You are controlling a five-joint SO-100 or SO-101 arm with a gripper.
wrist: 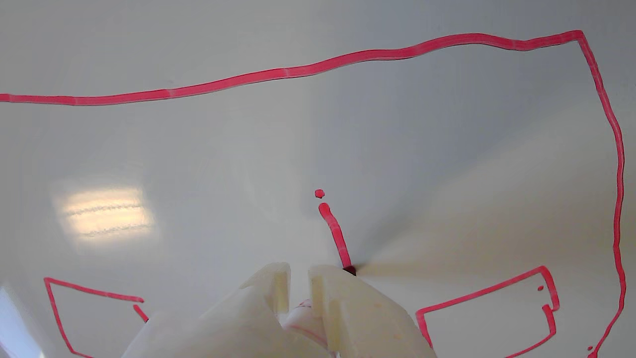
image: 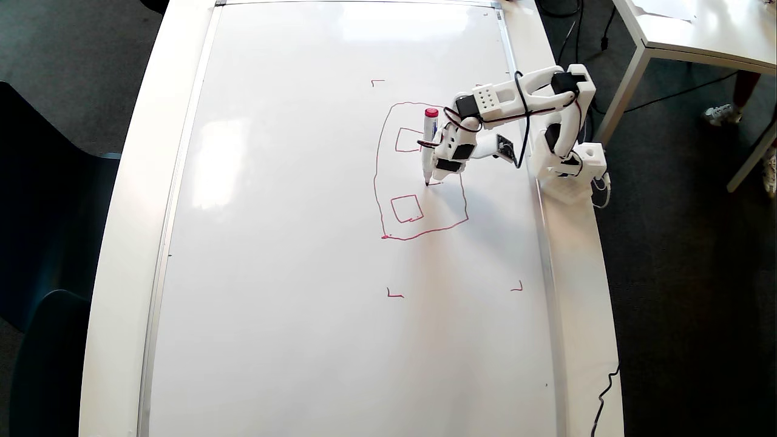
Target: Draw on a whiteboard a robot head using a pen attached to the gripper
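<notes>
The whiteboard (image: 303, 243) covers most of the tabletop. On it is the robot head (image: 377, 182), a red rounded outline with two small squares (image: 393, 209) inside. In the overhead view the gripper (image: 438, 153) is shut on the pen (image: 430, 142), which stands nearly upright, red cap up, with its dark tip on the board between the two squares. In the wrist view the pale fingers (wrist: 338, 303) clamp the pen (wrist: 351, 271). A short red stroke (wrist: 334, 233) runs away from its tip, with the outline (wrist: 348, 56) beyond.
Small red corner marks (image: 394, 295) lie around the drawing. The arm's white base (image: 573, 173) stands on the table rim at the right. Another white table (image: 698, 36) is at the top right, dark chairs (image: 36, 212) on the left, and a black cable (image: 607, 388) at the lower right.
</notes>
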